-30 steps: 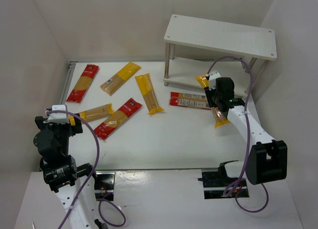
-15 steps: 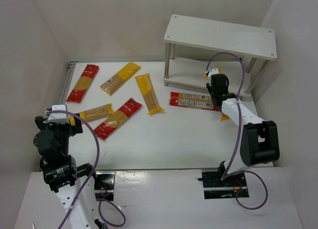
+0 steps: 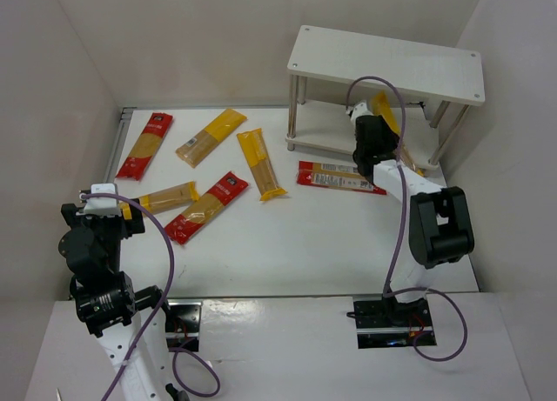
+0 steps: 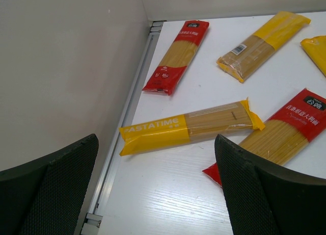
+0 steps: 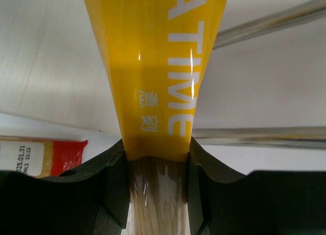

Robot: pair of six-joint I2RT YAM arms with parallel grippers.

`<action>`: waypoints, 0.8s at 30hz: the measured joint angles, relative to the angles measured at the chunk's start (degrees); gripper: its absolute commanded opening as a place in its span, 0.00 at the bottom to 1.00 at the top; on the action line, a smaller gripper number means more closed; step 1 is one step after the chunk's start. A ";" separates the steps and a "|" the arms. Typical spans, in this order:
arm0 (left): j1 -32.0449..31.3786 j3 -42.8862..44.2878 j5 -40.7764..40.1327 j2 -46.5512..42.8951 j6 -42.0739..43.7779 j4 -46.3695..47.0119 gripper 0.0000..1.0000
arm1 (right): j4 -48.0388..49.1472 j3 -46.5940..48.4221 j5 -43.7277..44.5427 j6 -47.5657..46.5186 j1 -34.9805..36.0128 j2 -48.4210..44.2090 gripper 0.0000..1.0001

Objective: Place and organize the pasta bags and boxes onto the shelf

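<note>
My right gripper (image 5: 157,158) is shut on a yellow pasta pack (image 5: 158,67) at the seam between its yellow label and its clear window. From above, that gripper (image 3: 367,137) is at the front of the white shelf (image 3: 387,66), and the held pack (image 3: 384,106) slants under the top board, over the lower board (image 3: 326,127). A red pack (image 3: 335,177) lies on the table just in front of the shelf. My left gripper (image 4: 157,142) is open and empty, high at the left, above a yellow pack (image 4: 188,127).
Loose packs lie left of the shelf: a red one (image 3: 145,144), a yellow one (image 3: 211,137), two more yellow (image 3: 261,163) ones and a red one (image 3: 207,207). White walls close the left, back and right. The shelf's thin metal legs (image 3: 293,114) stand near the held pack.
My right arm has swung the yellow pack up and back from just in front of the shelf, its far end now under the top board. The left arm has not moved.
</note>
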 measured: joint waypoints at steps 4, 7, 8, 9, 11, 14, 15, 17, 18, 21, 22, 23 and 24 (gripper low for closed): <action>0.00 0.00 0.00 0.00 0.00 0.00 1.00 | 6.47 -0.37 3.78 -6.84 1.95 4.37 0.00; 0.00 0.00 0.00 0.00 0.02 0.00 1.00 | 12.13 -1.38 6.29 -12.13 3.13 6.49 0.00; 0.00 0.00 0.00 0.00 0.02 -0.02 1.00 | 14.03 -1.66 7.10 -13.79 3.39 7.15 0.00; 0.00 0.00 0.00 0.00 0.02 0.00 1.00 | 16.22 -1.90 7.93 -15.65 3.67 7.85 0.00; 0.00 0.00 0.04 0.00 0.02 0.00 1.00 | 19.98 -2.01 9.46 -19.19 4.17 9.18 0.00; 0.00 0.00 0.37 0.00 0.02 0.00 1.00 | 25.92 -2.03 11.67 -24.41 4.48 11.65 0.00; 0.00 0.00 0.39 0.00 0.02 0.00 1.00 | 27.71 -2.03 12.48 -26.12 4.55 12.57 0.00; 0.00 0.00 0.42 0.00 0.02 -0.02 1.00 | 30.10 -2.05 13.62 -28.81 4.66 14.16 0.00; 0.00 0.00 0.42 0.00 0.02 0.00 1.00 | 31.41 -2.03 14.16 -30.12 4.70 15.08 0.00; 0.00 0.00 0.42 0.00 0.02 0.00 1.00 | 34.12 -2.03 15.23 -33.22 4.74 17.90 0.00; 0.00 0.00 0.42 0.00 0.02 0.00 1.00 | 34.51 -1.97 15.58 -34.01 4.74 18.75 0.00; 0.00 0.00 0.42 0.00 0.02 0.00 1.00 | 34.84 -1.81 15.93 -34.69 4.74 19.58 0.00; 0.00 0.00 0.44 0.00 0.02 0.00 1.00 | 35.15 -1.64 16.24 -35.06 4.76 20.33 0.00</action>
